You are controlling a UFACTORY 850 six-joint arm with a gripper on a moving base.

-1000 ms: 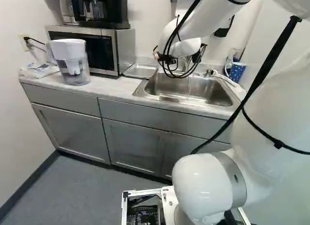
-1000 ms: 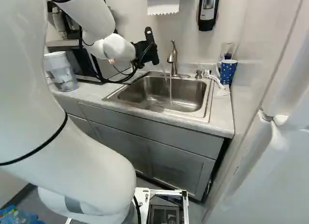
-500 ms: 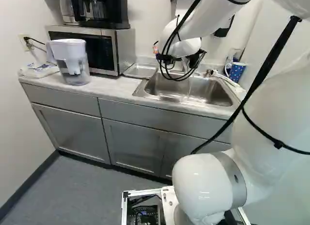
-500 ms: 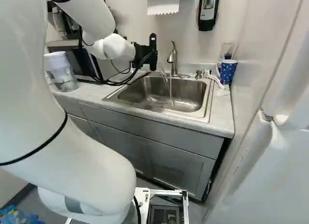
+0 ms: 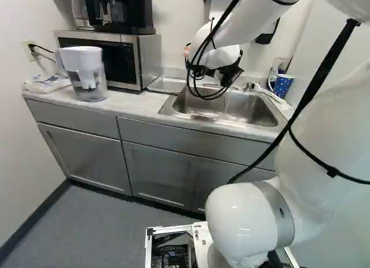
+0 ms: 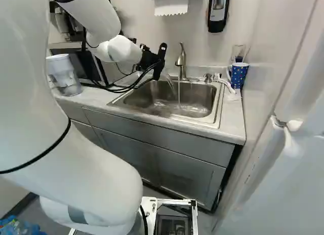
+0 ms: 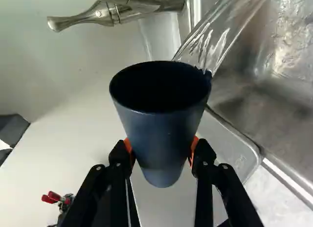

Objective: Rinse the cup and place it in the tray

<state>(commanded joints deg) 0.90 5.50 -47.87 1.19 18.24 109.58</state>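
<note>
The white arm [image 6: 96,169] is the largest thing, rising from its joint at the foot of both base views and reaching over the counter. Next come the gray cabinets [image 5: 81,158], with the pale countertop [image 5: 136,108] on top. The 1 metal sink [image 6: 197,95] is set into it, a stream of water falling into its basin. The microwave [image 5: 95,51] stands at the left of the left base view, with the black coffee maker [image 5: 139,14] on top of it. In front of the microwave's near side stands the clear pitcher [image 5: 87,66] with its white upper part. The tray [image 5: 165,85] lies between the microwave and the sink.

The black gripper [image 6: 154,59] hangs near the left edge of the sink in the right base view, beside the curved metal faucet [image 6: 182,60]. Its 2 fingers pinch the cup from 2 sides, the orange pads [image 7: 194,148] against its wall.

A black dispenser [image 6: 217,12] is mounted on the wall above. The dotted blue mug [image 6: 239,75] stands on the counter to the right of the sink. The dark blue cup [image 7: 164,124] is between the fingertips, near the sink, with clear water [image 7: 215,38] running between its rim and the basin.
</note>
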